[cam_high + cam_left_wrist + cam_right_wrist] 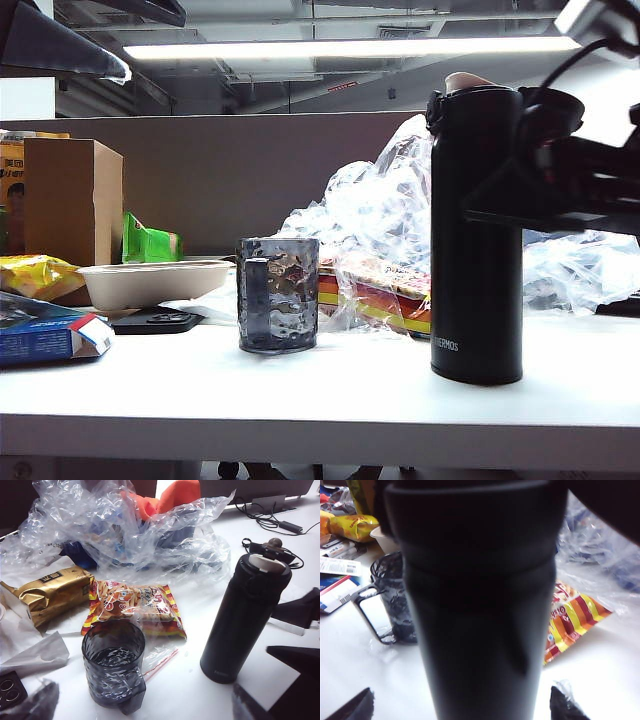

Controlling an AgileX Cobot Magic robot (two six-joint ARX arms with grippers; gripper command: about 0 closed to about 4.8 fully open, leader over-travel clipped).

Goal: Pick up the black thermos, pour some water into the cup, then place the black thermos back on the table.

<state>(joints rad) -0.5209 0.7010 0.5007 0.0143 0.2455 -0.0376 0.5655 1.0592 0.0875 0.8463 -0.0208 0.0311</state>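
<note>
between open right tool (460, 705) jaws, black thermos (476, 240)

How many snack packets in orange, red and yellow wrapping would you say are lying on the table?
1: the snack packet lies flat behind the cup, left of the black thermos. The crumpled plastic wrap may hide others.

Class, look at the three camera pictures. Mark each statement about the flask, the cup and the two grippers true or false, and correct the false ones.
1. The black thermos stands upright on the table. True.
2. The cup lies on its side. False: it stands upright.
3. The right gripper is open, with the thermos between its fingers. True.
4. The thermos lid is closed. False: it is flipped open, spout showing.
5. The left gripper holds the cup. False: it is open, beside the thermos.
</note>
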